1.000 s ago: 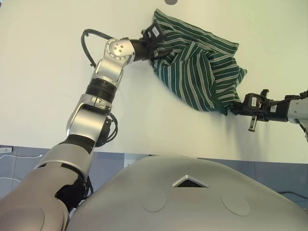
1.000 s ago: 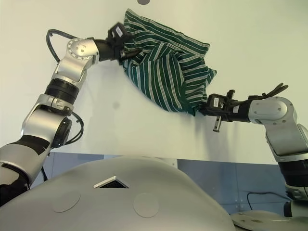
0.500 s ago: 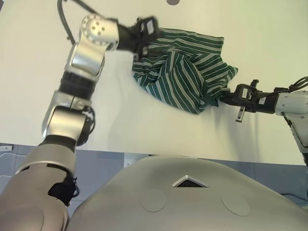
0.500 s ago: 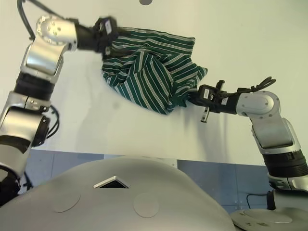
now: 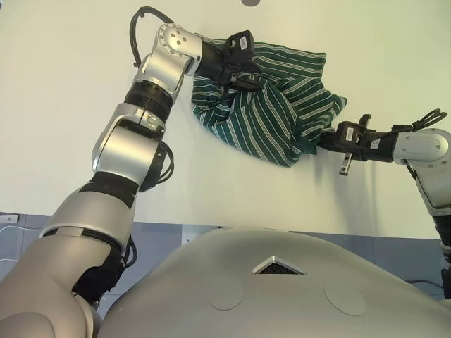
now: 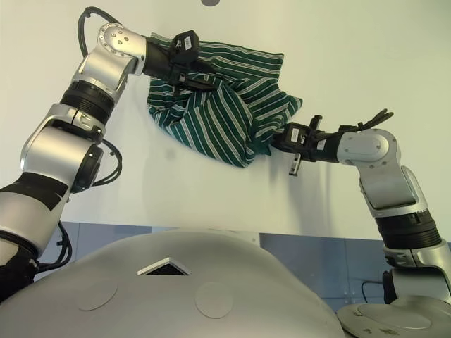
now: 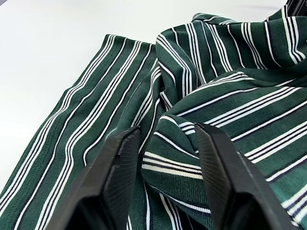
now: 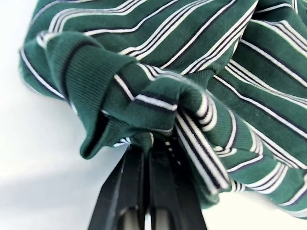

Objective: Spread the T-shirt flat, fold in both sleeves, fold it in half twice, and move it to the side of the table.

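Note:
A green T-shirt with white stripes lies crumpled in a heap on the white table, toward the far middle. My left gripper sits over the shirt's far left part. In the left wrist view its fingers stand open, astride a raised fold of the T-shirt. My right gripper is at the heap's near right corner, shut on a bunched edge of the cloth. The sleeves are lost in the folds.
A dark round mark sits at the table's far edge, just beyond the shirt. The table's front edge runs close to me. Bare tabletop stretches to the left and to the far right of the heap.
The shirt was dragged left and bunched tighter. My left gripper moved a little left, then came back over the cloth with its fingers apart. My right gripper followed leftward, still holding the edge.

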Tool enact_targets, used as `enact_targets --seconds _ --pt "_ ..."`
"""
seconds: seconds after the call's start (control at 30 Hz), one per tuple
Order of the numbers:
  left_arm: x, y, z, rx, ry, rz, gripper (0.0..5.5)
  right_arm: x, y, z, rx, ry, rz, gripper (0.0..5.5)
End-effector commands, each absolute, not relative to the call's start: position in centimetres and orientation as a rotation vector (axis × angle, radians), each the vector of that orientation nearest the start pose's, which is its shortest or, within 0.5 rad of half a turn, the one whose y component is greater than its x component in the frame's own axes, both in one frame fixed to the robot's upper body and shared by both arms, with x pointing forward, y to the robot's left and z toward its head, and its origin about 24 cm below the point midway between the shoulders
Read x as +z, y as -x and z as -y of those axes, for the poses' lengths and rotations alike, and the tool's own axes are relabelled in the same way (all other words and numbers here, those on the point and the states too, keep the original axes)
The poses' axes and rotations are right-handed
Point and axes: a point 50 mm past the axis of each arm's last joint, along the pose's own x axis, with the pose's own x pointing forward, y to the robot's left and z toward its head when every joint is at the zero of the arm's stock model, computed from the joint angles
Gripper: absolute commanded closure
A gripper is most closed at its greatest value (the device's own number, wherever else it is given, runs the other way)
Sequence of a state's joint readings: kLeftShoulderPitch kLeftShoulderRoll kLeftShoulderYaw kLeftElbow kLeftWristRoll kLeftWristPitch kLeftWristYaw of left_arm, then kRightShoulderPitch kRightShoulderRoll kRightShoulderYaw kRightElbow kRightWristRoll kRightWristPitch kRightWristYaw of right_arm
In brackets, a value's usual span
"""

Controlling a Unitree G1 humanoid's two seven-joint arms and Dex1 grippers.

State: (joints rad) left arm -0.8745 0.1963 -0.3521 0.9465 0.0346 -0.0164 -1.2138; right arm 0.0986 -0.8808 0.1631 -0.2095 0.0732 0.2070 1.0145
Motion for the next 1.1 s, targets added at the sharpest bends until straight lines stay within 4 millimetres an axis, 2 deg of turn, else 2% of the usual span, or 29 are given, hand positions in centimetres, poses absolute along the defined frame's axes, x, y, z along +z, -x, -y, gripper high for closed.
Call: enact_targets --seconds 0.03,0.27,0.3,0.4,0.5,0.6,0.7,0.73,0.83,0.93,1.0,1.03,1.07,1.1 --pt "7.7 -34.7 -7.0 -1.488 -0.472 -0.398 4.14 5.5 -20.1 22.3 1.128 0.662 -0.575 5.50" --pt "7.4 -34.7 -7.1 -1.506 -0.497 -0.408 5.44 5.4 -20.2 22.2 1.125 0.671 -0.572 5.50" --pt "7.5 -34.7 -7.1 -1.506 -0.498 -0.402 5.49 5.4 -20.2 22.2 1.123 0.670 -0.570 5.50" --pt "9.3 -35.0 -7.4 -1.536 -0.389 -0.319 5.49 6.2 -20.3 22.4 1.111 0.635 -0.534 5.50" --pt "11.7 -34.4 -9.2 -1.594 -0.245 -0.224 5.49 8.5 -20.2 22.6 1.103 0.555 -0.445 5.50" --pt "13.4 -31.1 -13.0 -1.683 -0.184 -0.210 5.49 10.5 -18.9 23.1 1.156 0.526 -0.422 5.50" --pt "14.8 -25.3 -17.2 -1.769 -0.194 -0.325 5.49 11.7 -16.7 23.2 1.278 0.538 -0.479 5.50" --pt "15.0 -23.5 -18.0 -1.794 -0.203 -0.386 5.49 11.8 -16.0 23.3 1.318 0.550 -0.508 5.50" --pt "13.6 -18.8 -19.8 -1.810 -0.246 -0.562 5.49 10.9 -13.8 24.3 1.414 0.596 -0.669 5.50" --pt "9.1 -14.3 -20.5 -1.868 -0.529 -0.571 5.49 9.0 -11.7 24.8 1.495 0.602 -0.806 5.50" --pt "5.9 -13.0 -21.5 -1.873 -0.746 -0.518 5.49 8.7 -11.3 24.6 1.515 0.584 -0.809 5.50" --pt "4.7 -13.3 -22.2 -1.843 -0.869 -0.481 5.49 8.7 -11.2 24.3 1.533 0.568 -0.810 5.50" --pt "3.9 -13.6 -22.6 -1.827 -0.946 -0.450 5.49 8.7 -11.0 24.2 1.544 0.557 -0.811 5.50" --pt "3.6 -13.9 -23.2 -1.817 -1.021 -0.441 5.50 8.7 -10.6 24.1 1.560 0.543 -0.834 5.23"
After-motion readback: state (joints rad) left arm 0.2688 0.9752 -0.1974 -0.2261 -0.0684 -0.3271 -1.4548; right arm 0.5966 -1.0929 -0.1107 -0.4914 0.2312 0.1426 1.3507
